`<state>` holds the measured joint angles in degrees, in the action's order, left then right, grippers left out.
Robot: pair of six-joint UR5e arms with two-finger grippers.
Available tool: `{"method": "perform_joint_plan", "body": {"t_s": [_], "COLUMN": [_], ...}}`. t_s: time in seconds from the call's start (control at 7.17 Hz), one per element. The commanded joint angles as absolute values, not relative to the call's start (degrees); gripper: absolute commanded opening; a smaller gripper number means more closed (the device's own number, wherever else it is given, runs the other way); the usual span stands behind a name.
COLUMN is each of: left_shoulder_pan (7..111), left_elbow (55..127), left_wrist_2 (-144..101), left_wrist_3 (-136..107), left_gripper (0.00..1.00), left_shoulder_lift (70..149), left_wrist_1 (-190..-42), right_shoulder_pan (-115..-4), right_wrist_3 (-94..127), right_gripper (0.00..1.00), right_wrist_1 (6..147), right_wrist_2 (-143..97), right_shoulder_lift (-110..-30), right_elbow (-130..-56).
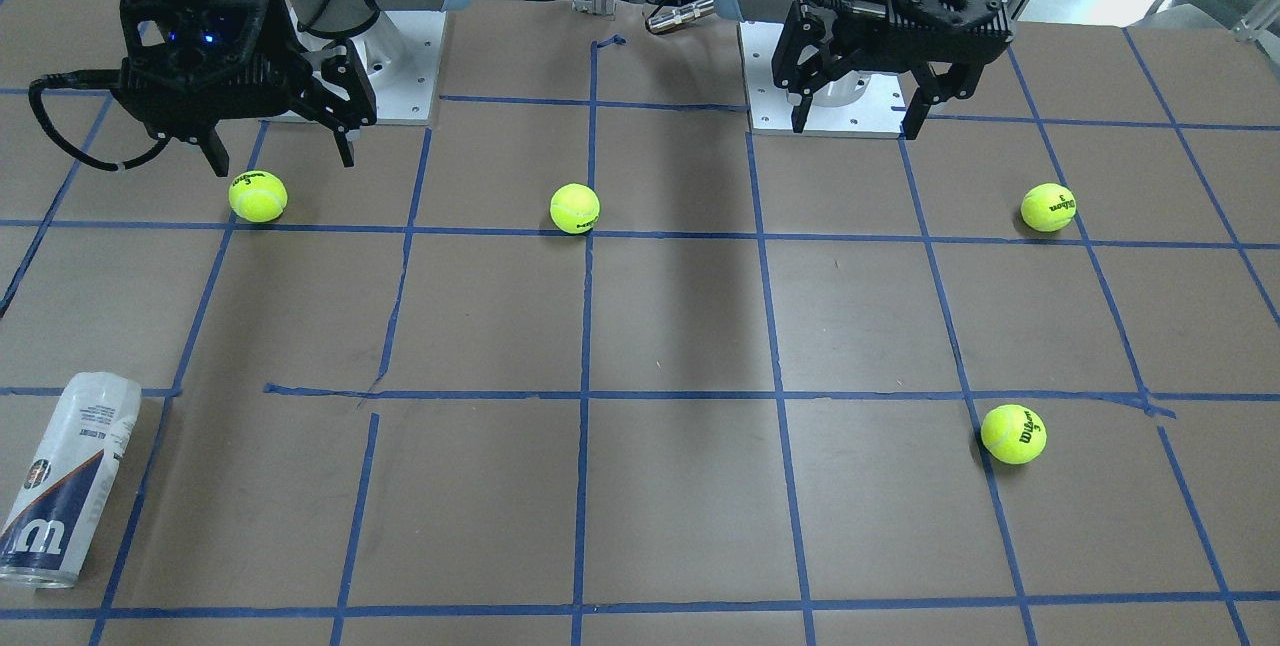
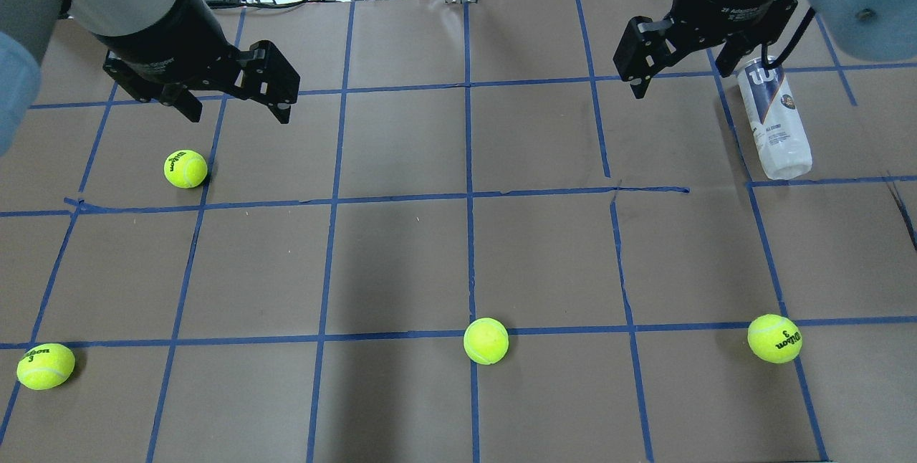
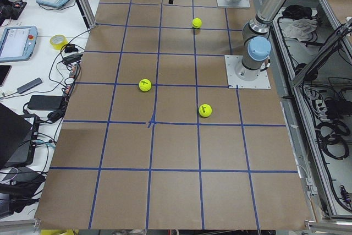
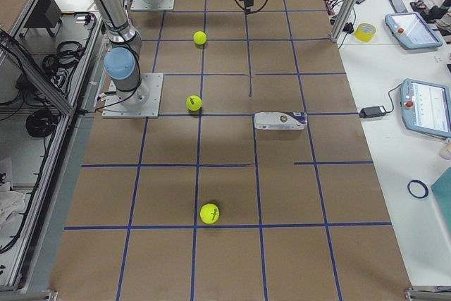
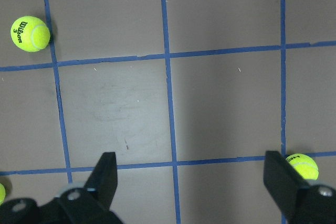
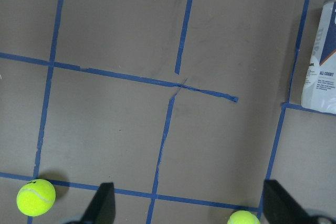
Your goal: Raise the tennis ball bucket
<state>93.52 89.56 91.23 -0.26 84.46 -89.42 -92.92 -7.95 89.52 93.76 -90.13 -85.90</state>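
Front-facing: tennis ball bucket (image 1: 68, 479) lies on its side on the desk (image 1: 680, 326), at the view's lower left, on the right arm's side. Right gripper (image 1: 283, 166) is raised with jaws spread, holding nothing. Left gripper (image 1: 856, 126) is the same.
Overhead: bucket sits partly under the right gripper, not between its jaws. Four tennis balls (image 2: 486, 340) are scattered well apart.
Exterior right: bucket lies flat.
Left wrist: jaws wide, bare desk between.
Right wrist: jaws wide, bucket at right edge.
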Motion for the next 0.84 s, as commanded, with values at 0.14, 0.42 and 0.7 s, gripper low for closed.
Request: {"method": "perform_joint_plan", "body": {"t_s": [0.14,0.42,0.7], "left_shoulder_pan": [93.4,93.5,93.5], "left_elbow": [89.6,89.6,89.6], "left_wrist_2": [91.2,91.3,91.3], "left_wrist_3": [-0.3,-0.3,-0.2], "left_gripper": [1.00,1.00,1.00], "left_shoulder_lift": [84.5,84.5,84.5], "left_wrist_1": [-89.5,-89.5,-89.6], "right_shoulder_pan": [-92.6,-92.6,-92.5], "right_wrist_3": [-7.9,-7.8,-7.8], "right_gripper": [1.00,1.00,1.00], "right_wrist_1": [88.3,89.1,89.4], "right_wrist_2": [93.5,93.2,93.7], "right_shoulder_lift": [-90.1,-90.0,-90.3], "right_elbow": [-86.4,-86.3,-86.3]}}
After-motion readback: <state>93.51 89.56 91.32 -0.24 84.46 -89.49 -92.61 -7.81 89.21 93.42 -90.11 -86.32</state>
